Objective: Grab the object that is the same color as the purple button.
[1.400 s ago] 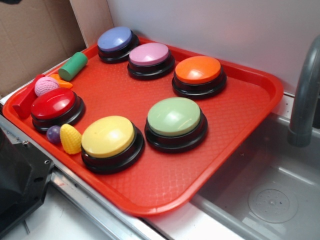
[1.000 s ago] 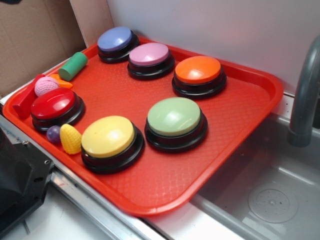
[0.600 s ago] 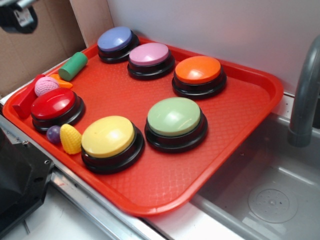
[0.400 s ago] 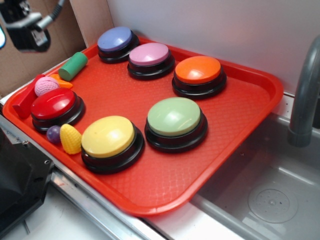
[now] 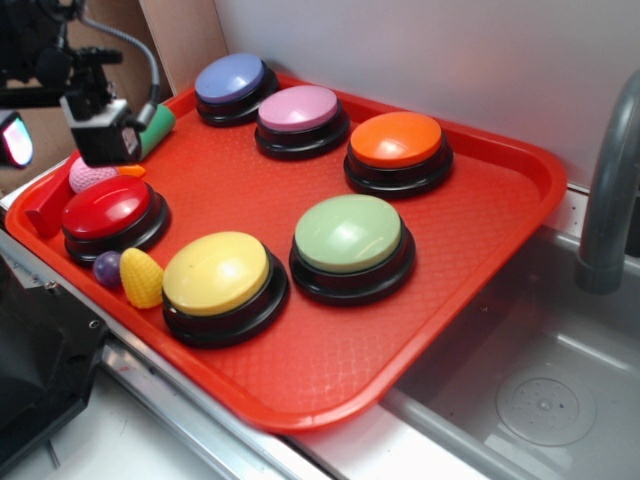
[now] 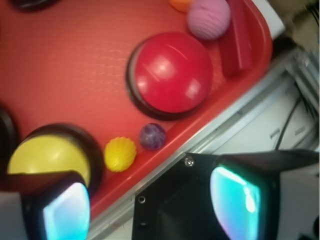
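The object, a small glossy dark-purple ball, lies on the red tray near its left front rim, between the red button and a yellow corn toy. The purple button, with a pale lilac top on a black base, stands at the tray's back. My gripper hangs open and empty above the tray's left edge, behind and above the ball. In the wrist view the ball lies ahead of the gap between my fingers.
The tray also holds blue, orange, green and yellow buttons, a pink knitted ball, a green cylinder and a red block. A black box sits front left. A sink with faucet is right.
My gripper has come into view from the upper left and dropped down and rightward over the tray's left edge. Nothing on the tray has moved.
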